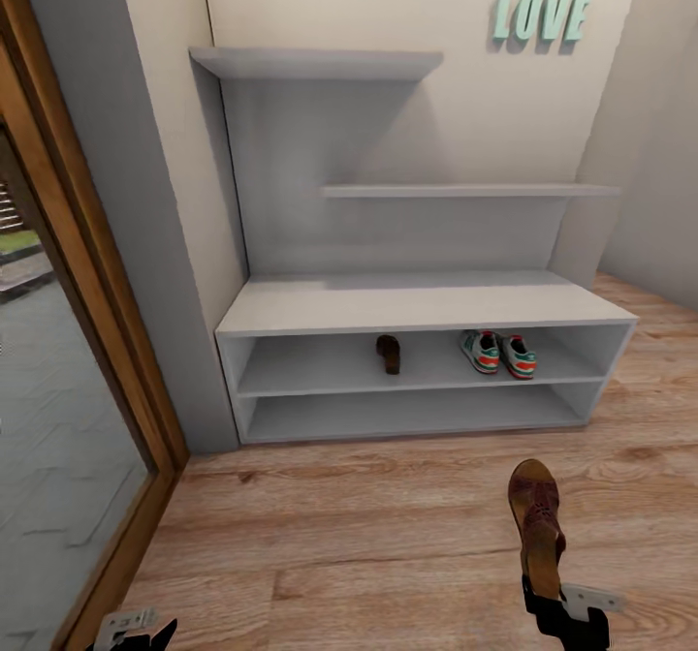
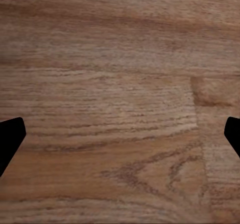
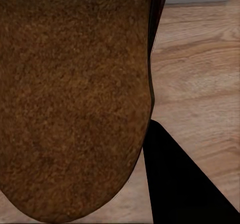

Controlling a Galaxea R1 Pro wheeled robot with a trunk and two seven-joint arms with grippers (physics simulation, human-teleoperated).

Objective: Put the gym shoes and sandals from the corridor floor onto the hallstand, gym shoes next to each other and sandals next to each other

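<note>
Sandal (image 1: 536, 525) gripped at heel by right gripper (image 1: 560, 604), raised above corridor floor (image 1: 368, 544) facing hallstand (image 1: 427, 307). Second sandal (image 1: 389, 353) on upper tier, well apart from gym shoes (image 1: 498, 353) sitting side by side. Left gripper (image 2: 120, 134) fingers spread, holding nothing.

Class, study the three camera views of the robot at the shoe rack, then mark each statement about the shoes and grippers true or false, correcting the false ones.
1. Both gym shoes sit side by side on the hallstand's upper open tier. True.
2. Both sandals are on the rack. False: one sandal is there; the other sandal is in the right gripper.
3. The left gripper holds a shoe. False: it is open over the floor.
4. The wall shelves carry no shoes. True.
</note>
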